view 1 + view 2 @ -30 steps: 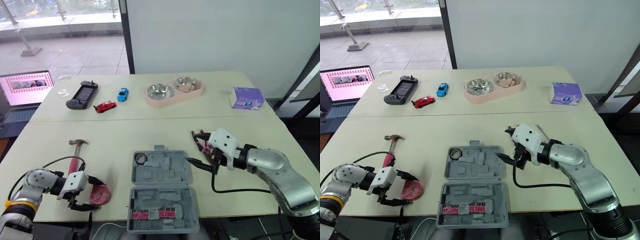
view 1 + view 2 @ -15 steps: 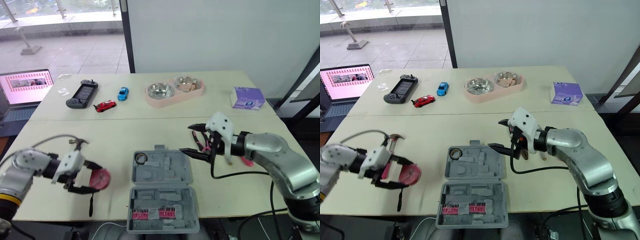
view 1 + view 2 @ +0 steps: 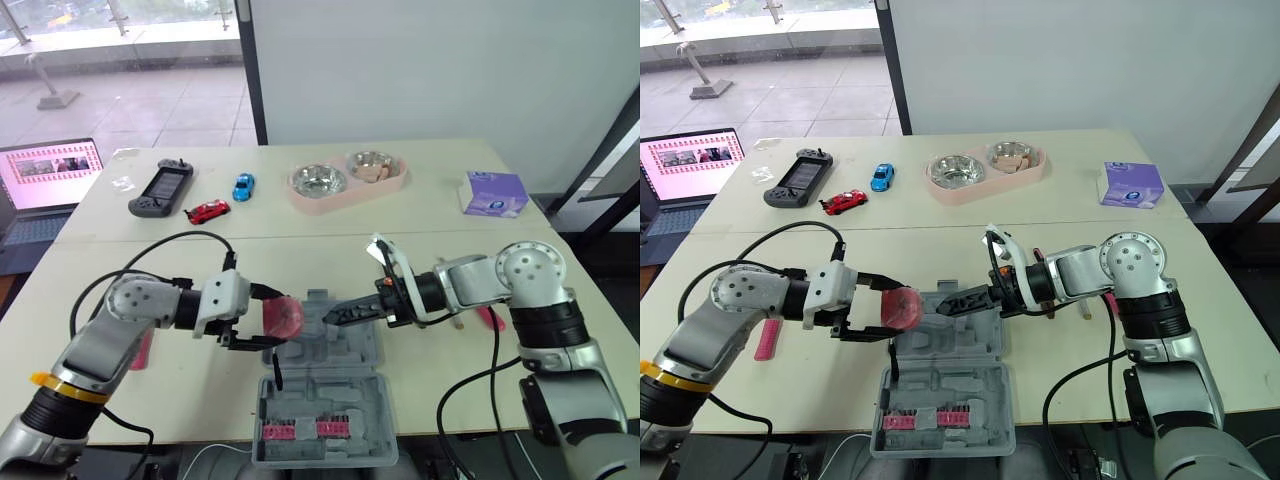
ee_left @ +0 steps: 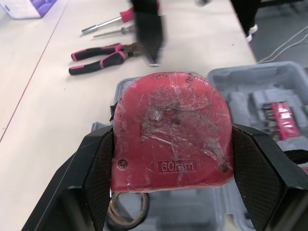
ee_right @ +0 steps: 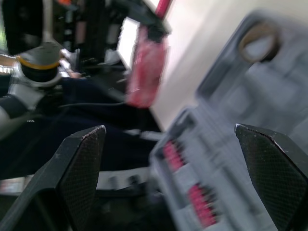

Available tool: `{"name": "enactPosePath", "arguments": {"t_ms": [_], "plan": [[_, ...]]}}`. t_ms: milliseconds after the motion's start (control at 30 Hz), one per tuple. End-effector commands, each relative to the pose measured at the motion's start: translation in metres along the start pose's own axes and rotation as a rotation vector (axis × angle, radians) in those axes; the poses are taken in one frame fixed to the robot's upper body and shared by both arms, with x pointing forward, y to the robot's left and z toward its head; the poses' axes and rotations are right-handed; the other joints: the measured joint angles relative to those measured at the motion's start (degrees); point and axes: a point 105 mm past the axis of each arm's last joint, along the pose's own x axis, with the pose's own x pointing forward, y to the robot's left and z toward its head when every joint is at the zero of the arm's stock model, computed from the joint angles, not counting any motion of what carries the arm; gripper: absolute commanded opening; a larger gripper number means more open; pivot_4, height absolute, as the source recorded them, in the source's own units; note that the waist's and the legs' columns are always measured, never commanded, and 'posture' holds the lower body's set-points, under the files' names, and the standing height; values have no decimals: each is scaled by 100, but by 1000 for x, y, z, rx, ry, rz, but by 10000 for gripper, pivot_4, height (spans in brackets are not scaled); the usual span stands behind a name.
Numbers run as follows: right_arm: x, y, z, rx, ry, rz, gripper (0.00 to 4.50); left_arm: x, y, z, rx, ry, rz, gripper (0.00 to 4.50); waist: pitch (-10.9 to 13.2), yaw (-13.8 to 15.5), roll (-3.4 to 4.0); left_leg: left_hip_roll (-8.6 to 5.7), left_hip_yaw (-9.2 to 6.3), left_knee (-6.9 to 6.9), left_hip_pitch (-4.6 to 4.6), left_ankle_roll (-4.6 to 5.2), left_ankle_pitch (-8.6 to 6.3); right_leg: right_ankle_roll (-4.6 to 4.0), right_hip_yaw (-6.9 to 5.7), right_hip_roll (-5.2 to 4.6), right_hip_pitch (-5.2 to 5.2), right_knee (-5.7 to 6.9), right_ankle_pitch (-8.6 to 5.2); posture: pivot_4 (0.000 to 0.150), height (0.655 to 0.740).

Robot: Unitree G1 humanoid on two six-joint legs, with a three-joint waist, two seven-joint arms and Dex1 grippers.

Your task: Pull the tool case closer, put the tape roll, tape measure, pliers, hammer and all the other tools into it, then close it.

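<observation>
Table (image 3: 300,255), near edge, middle: open tool case (image 3: 340,405). Left gripper (image 3: 268,318) gripped red tape measure (image 3: 286,316), hung just above case's far-left part; pass it to right gripper. Right gripper (image 3: 340,314) hung spread, empty, above case's far-right part.

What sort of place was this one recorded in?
Probably an office or lab room: pale tables beside a large window, an open laptop, and staged props like toy cars.

Red tape measure (image 3: 283,317) held above open grey tool case (image 3: 330,395); tape roll (image 4: 127,210) inside.
</observation>
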Motion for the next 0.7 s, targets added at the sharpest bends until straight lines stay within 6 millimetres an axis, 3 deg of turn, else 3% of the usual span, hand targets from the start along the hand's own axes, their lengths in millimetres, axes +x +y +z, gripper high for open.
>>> {"name": "enactPosePath", "arguments": {"t_ms": [33,333,567,667,700], "plan": [[2,18,7,8,-44,30,45000,0,5,5,36,-3,24,29320,1,-4,0,0,1,1,-1,0,0,0,0,-1,-1,0,0,1500,7360],[20,14,13,47,-147,-11,45000,21,3,22,47,-64,11,29320,0,-11,-1,0,4,8,-2,1,0,10,1,1,1,2,5,1500,7360],[23,14,13,53,-180,-23,45000,23,2,24,40,-71,12,29320,0,-9,0,0,3,8,2,1,1,10,1,2,1,6,5,1500,7360],[22,13,11,52,-182,-32,36820,21,4,23,40,-63,11,29320,0,-12,0,0,3,8,1,1,1,10,1,2,1,4,5,1500,7360],[22,13,11,51,-183,-33,31884,21,5,23,40,-61,10,29320,0,-12,0,0,3,8,1,1,0,10,1,2,1,4,5,1500,7360]]}}
